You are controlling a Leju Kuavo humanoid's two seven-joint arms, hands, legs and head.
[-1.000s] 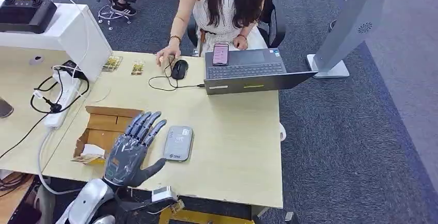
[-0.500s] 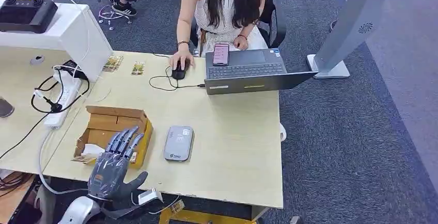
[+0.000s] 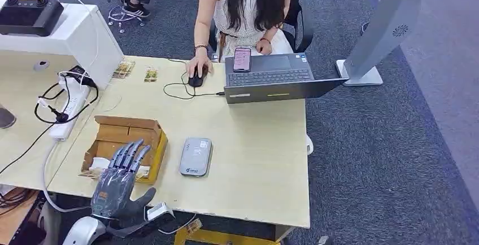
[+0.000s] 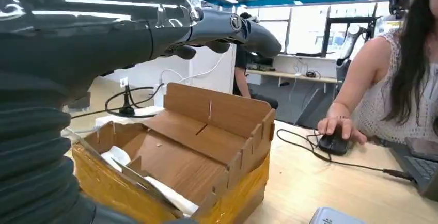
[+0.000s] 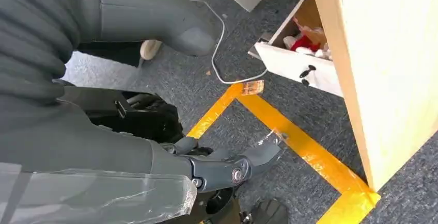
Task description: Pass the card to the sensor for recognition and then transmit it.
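Pulling my left hand (image 3: 116, 182) back toward me over the cardboard box (image 3: 125, 142), fingers spread and holding nothing, no card that I can make out. One grey sensor (image 3: 195, 156) sits on the surface (image 3: 254, 160) beside one box. My right hand (image 5: 227, 167) hangs by the floor, fingers loose and empty.

A light wooden table (image 3: 254, 166) is seen on dark grey carpet (image 3: 384, 160). Taking the open cardboard box (image 3: 121, 143) near the table's front edge as landmark, a grey card reader (image 3: 195, 156) is laid just to its right, and a white power strip (image 3: 66, 112) with black cables is placed to its left. Well beyond the box, a black mouse (image 3: 195, 79) and an open laptop (image 3: 271, 78) are set at the far edge, with two small packets (image 3: 135, 71) found at the far left.
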